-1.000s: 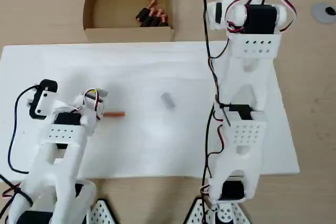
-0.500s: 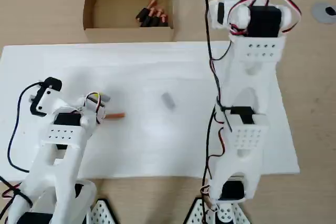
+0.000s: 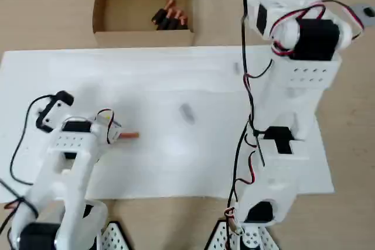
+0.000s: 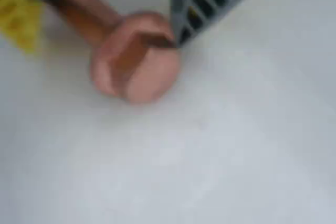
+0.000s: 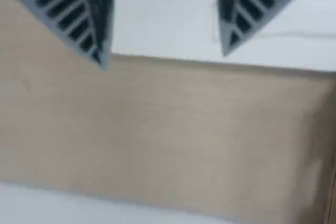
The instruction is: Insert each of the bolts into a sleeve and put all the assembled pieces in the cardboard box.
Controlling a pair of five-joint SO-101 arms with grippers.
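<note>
The left jaws grip the bolt (image 3: 130, 136) by its shank, low over the white mat (image 3: 176, 168), with the head sticking out past them. No loose sleeve is seen on the mat. Lining up squarely and pushing gently should keep a sleeve from skidding. The right jaws gape empty at 3 o'clock of the cardboard box (image 3: 143, 38). The box holds several assembled pieces (image 3: 170, 16) toward its 3 o'clock wall.

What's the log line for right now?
left gripper: shut on bolt | right gripper: open | sleeve: none seen loose on mat | box: assembled pieces inside
</note>
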